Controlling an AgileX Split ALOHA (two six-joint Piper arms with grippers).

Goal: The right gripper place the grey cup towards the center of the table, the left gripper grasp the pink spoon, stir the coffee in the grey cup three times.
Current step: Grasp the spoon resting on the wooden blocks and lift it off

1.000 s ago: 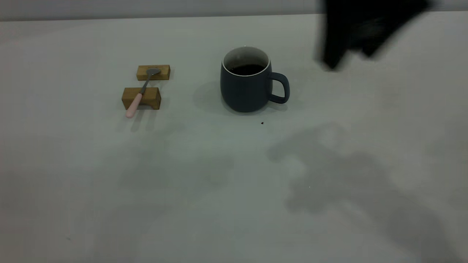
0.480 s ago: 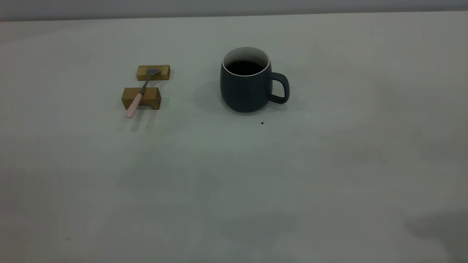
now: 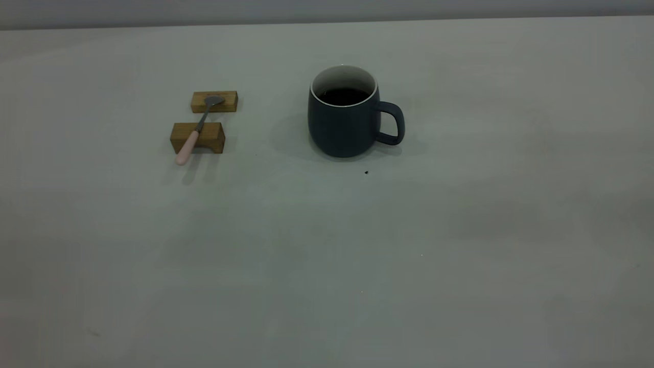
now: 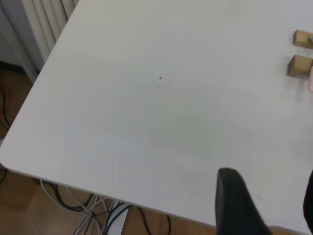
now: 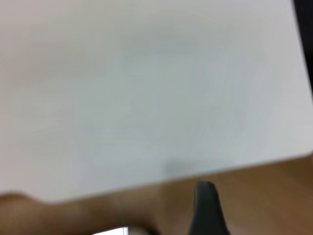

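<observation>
The grey cup (image 3: 343,118) stands upright on the table (image 3: 327,245), a little right of middle toward the far side, handle pointing right. Dark coffee (image 3: 344,95) lies flat inside it. Left of the cup, the pink spoon (image 3: 194,133) rests across two wooden blocks, pink handle toward the near side. No arm shows in the exterior view. My left gripper (image 4: 271,205) hangs open over the table's edge near a corner, far from the spoon (image 4: 311,81). My right gripper (image 5: 208,208) shows only partly, beyond the table's edge over the wooden floor.
Two wooden blocks (image 3: 214,101) (image 3: 197,137) carry the spoon. A small dark speck (image 3: 366,172) lies just in front of the cup. Cables (image 4: 93,210) hang below the table corner in the left wrist view.
The dark blurred right arm at the top right one second ago has left the exterior view, and its shadow on the table has gone. Cup and spoon have not moved.
</observation>
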